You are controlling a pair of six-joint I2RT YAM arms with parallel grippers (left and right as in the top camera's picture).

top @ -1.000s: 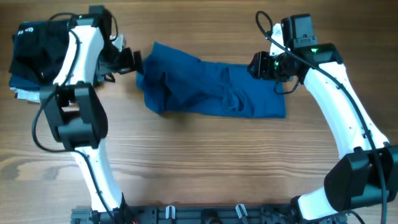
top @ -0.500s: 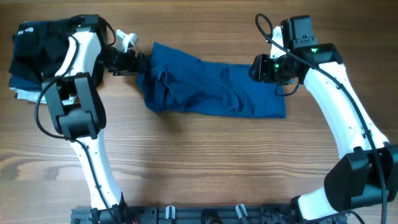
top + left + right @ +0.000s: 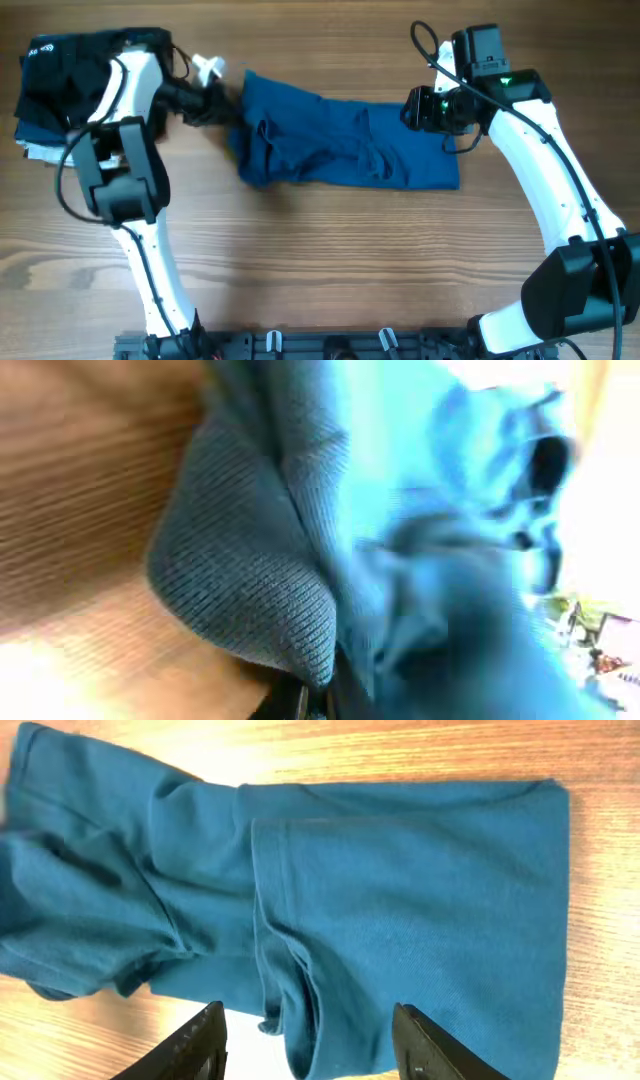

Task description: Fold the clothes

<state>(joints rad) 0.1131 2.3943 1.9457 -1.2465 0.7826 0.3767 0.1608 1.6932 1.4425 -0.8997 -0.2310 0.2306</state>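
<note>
Overhead evenly lit, sharp; left wrist blurred, washed out at right; right wrist glare on table (image 3: 420,745)

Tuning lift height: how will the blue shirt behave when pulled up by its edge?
Likely floppy: the blue shirt lies wrinkled and bunched, so it should sag from the left gripper, not hold shape. Probably light, being thin knit cloth. The bunched end may unfold and drag on the table as it rises.

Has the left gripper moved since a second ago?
Yes. The left gripper has shifted right, away from the folded dark stack, onto the left edge of the blue shirt.
</note>
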